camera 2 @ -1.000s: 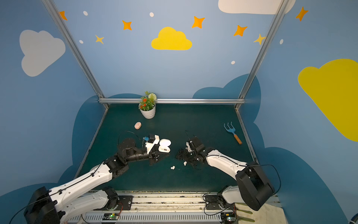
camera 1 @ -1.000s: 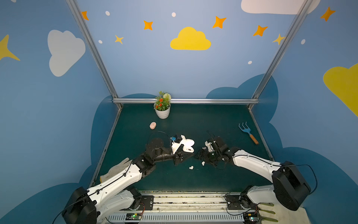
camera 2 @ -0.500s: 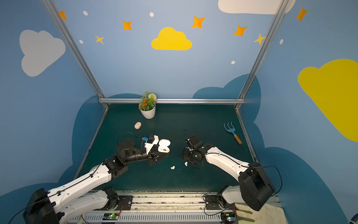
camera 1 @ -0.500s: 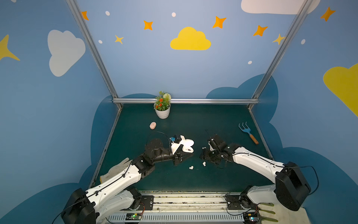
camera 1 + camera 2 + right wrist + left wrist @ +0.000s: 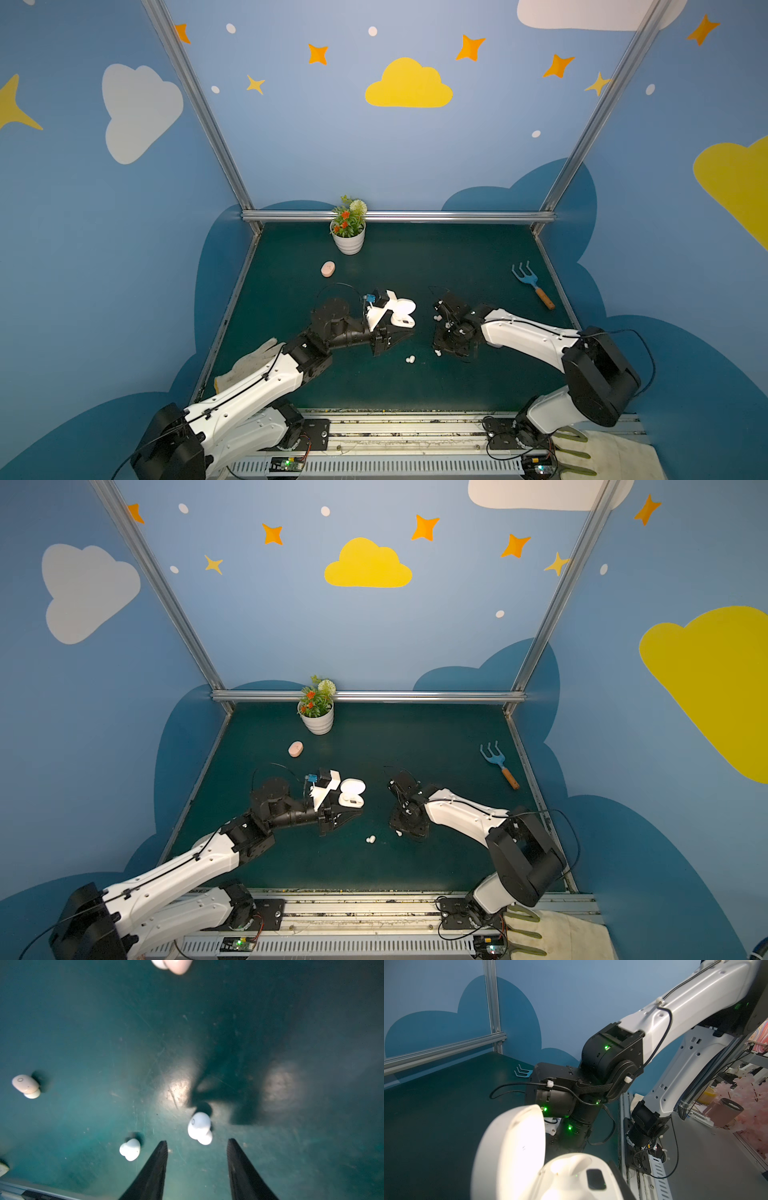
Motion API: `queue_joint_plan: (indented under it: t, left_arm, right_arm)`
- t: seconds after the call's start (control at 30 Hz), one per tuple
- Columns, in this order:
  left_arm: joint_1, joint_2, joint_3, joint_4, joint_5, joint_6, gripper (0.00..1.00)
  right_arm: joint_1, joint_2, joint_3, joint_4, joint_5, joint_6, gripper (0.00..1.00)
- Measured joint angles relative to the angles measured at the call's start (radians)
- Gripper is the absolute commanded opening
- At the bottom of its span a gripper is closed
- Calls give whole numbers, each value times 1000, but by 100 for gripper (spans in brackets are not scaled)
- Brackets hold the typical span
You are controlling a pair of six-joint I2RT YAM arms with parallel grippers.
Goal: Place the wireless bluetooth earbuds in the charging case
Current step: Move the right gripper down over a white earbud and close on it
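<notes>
We see a dark green table (image 5: 457,257). Toward its edges, well apart from the work, are a potted plant (image 5: 348,232), a garden rake (image 5: 532,284) and a closed pink case (image 5: 328,269).

Near the middle, the left gripper (image 5: 388,332) is clamped on the white charging case (image 5: 402,312), whose lid stands open. From the left wrist view we cannot tell whether its wells are filled.

The right gripper (image 5: 197,1140) points down at the table with its jaws apart and nothing between them. A white earbud (image 5: 199,1126) lies on the table just beyond the fingertips, in line with the gap. A second white earbud (image 5: 130,1149) lies beside it, and a pinkish earbud (image 5: 26,1084) lies farther off.

We judge the step in hand to be picking up that white earbud, with the case held ready to receive it. Next, the gripper needs to move forward until the earbud sits squarely between the fingers, then close gently. The earbud is tiny and rounded, so an off-centre pinch could squirt it away. It would then have to be carried to the case and turned to match a well.
</notes>
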Motion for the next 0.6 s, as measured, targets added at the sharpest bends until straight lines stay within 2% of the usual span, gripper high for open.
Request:
queue_joint_plan:
  t: [0.6]
  left_arm:
    - [0, 0, -2, 14, -14, -7, 15]
  right_arm:
    - [15, 139, 81, -41, 31, 6, 33]
